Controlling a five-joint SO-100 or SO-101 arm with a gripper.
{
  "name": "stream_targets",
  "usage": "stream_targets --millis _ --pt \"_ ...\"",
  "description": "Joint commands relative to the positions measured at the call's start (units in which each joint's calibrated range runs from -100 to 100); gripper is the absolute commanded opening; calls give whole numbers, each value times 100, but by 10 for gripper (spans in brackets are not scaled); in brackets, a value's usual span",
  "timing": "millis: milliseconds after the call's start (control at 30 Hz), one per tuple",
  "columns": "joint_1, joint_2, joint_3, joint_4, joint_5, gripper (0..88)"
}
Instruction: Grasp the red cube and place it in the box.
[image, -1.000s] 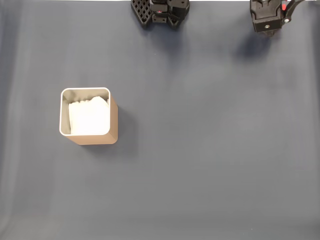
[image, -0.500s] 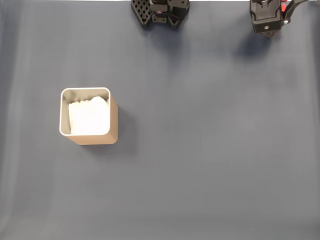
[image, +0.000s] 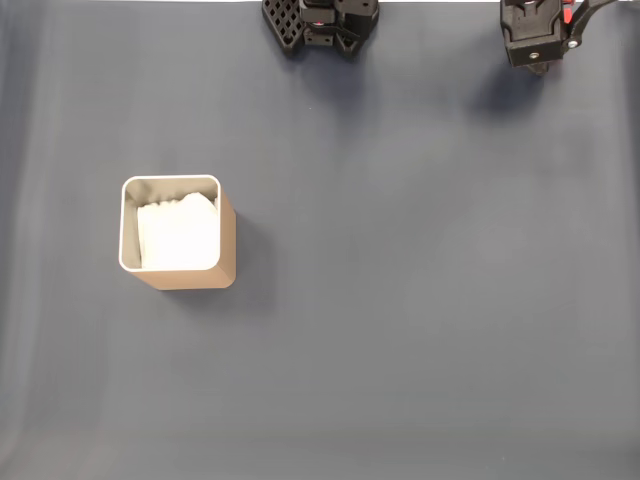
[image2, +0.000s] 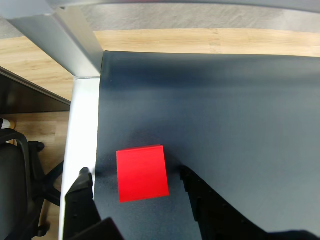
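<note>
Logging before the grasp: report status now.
Gripper open, fingers either side of red cube, not touching. Cube flat on dark mat near its edge. Box upright, far off. Nothing in the way.

Even soft light, faint shadows, sharp

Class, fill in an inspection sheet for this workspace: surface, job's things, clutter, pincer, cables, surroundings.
Surface: dark blue mat, bare around the box.
Job's things: red cube flat on the mat near its edge; tan box upright, white lining inside.
Clutter: nothing seen.
Pincer: pincer open, fingers either side of the cube, not touching it.
Cables: nothing seen.
Surroundings: wooden floor, office chair, grey frame leg.
</note>
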Motion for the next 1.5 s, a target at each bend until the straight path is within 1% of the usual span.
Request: stream_targets --millis 0,167,333,433,533,800,1033,1167,1467 --pt "-31 24 -131 -66 -5 322" --pt "-31 50 -159 -66 10 248" --pt "-24 59 -195 -50 24 131" --pt "-3 59 -204 -25 39 96" --pt "-3 59 -204 -17 39 80" --pt "4 -11 -195 0 20 78" --pt "19 -166 -268 221 5 70" --pt "82 -313 -523 640 -83 59" --pt "487 -772 -1398 1937 -459 45"
